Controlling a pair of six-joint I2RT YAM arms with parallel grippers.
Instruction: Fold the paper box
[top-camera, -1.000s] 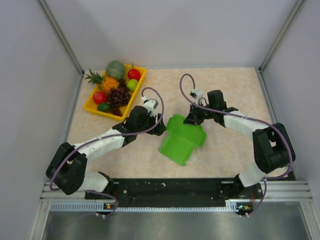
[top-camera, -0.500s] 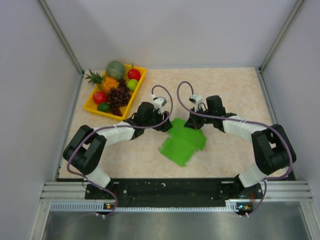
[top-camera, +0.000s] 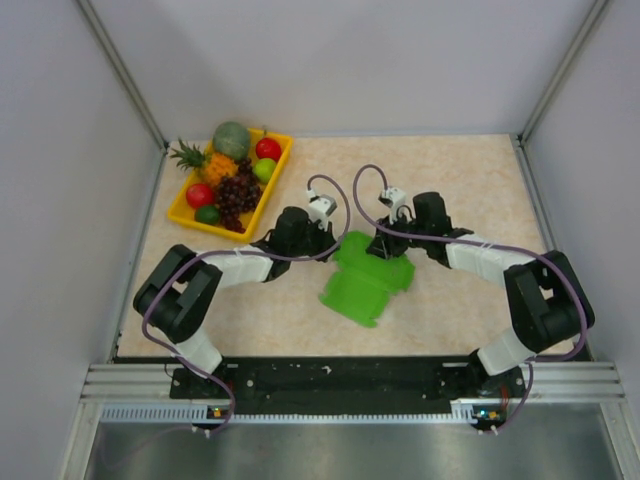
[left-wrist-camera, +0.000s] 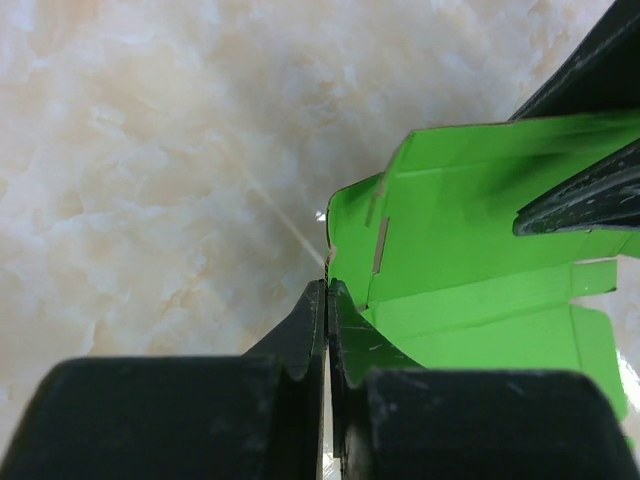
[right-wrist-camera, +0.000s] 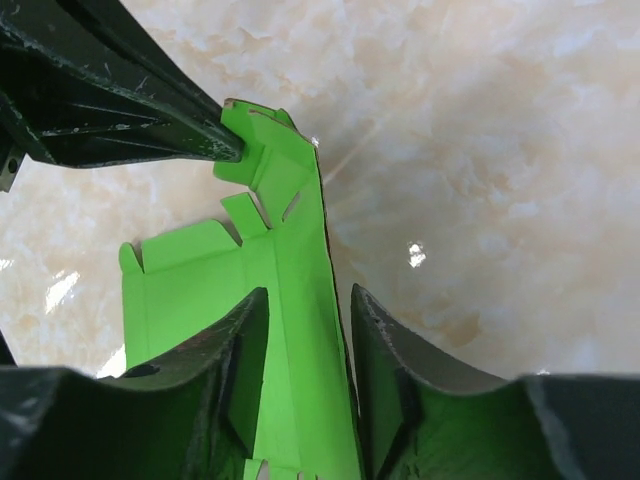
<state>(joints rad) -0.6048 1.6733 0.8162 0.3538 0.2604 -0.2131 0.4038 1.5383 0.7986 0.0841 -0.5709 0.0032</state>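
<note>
The left gripper (left-wrist-camera: 326, 292) has just pinched a corner flap of the paper box (top-camera: 365, 282), which lies right of the fruit tray (top-camera: 181, 213), while the right gripper (right-wrist-camera: 308, 300) has spread (panel loose between its jaws), so the hold seems to change sides.

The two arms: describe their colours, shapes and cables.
The left arm and right arm have white link shells between bulky black joints. A thin purple-grey cable loops loosely along each. The fingers are black, flat, tapering and scuffed.
</note>
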